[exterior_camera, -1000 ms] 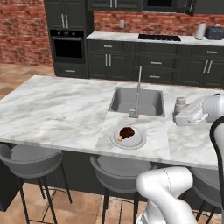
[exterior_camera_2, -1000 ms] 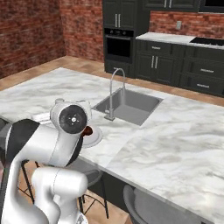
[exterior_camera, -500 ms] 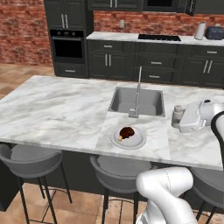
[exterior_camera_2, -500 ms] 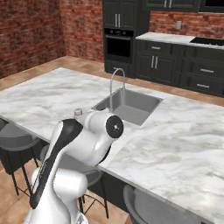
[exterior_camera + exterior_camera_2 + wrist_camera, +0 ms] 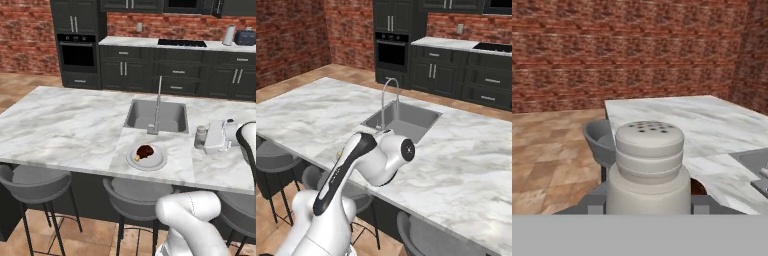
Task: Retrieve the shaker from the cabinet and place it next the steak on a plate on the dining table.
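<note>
The small pale shaker is upright just over the marbled dining table, right of the sink's front corner. My gripper reaches in from the right and is shut on it. In the hand view the shaker rises between the two fingertips, its holed cap on top. The round light plate lies near the table's front edge, about a hand's width left of the shaker, with the dark brown steak on it. In the right base view my arm covers the plate.
The steel sink with its tall faucet is just behind the plate. Grey stools line the table's near edge. The back counter holds a cooktop, a paper-towel roll and a toaster.
The gripper has come down and a little toward the plate, carrying the shaker from above the table to just over its top. The arm has swung across the right base view.
</note>
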